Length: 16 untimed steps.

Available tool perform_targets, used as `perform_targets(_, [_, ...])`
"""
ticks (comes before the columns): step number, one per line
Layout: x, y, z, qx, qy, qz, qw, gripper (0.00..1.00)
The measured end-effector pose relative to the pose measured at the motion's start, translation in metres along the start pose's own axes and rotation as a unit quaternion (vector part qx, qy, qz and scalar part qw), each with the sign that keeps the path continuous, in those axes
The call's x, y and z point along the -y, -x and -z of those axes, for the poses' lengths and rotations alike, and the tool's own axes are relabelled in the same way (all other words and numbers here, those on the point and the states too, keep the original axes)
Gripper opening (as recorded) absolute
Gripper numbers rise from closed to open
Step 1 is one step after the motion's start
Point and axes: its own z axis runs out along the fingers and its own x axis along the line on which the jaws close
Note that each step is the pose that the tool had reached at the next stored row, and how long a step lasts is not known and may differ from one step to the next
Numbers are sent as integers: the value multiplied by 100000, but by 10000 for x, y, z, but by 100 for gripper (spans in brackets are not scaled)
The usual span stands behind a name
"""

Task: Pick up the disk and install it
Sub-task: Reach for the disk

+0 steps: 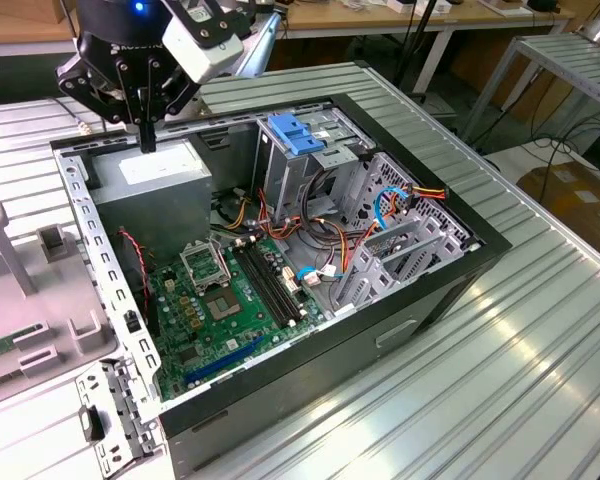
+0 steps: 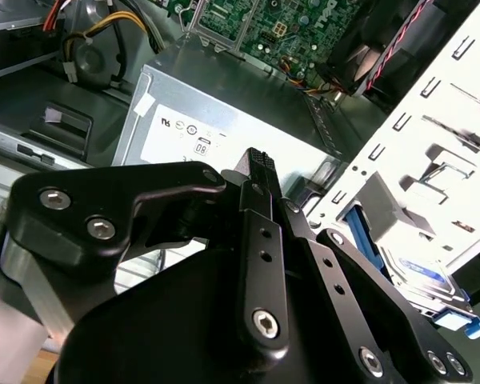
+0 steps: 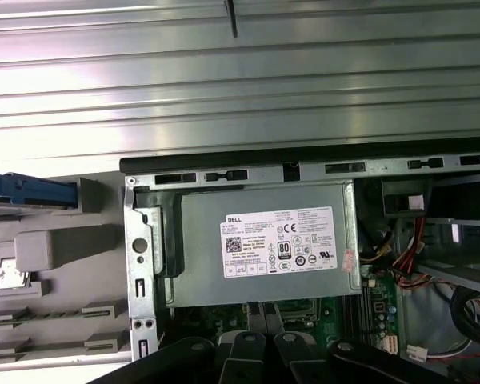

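one disk (image 3: pixel 32 192) in blue rails lies in the grey holder (image 1: pixel 40 300) at the exterior view's left, outside the computer case (image 1: pixel 430 270). further right, the gripper (image 1: pixel 148 142), fingers pressed together and empty, hangs over the power supply (image 1: pixel 160 175).

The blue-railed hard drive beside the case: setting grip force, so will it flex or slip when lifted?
The flat hard drive in bright blue plastic rails looks like a rigid slab, so probably no flex. Its smooth plastic sides may be slippery. Flat and boxy, it should not roll.
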Motion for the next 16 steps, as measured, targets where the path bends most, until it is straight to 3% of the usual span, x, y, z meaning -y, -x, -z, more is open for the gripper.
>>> perform_targets(16, [13, -177, 5, 20, 4, -1, 100000, 11])
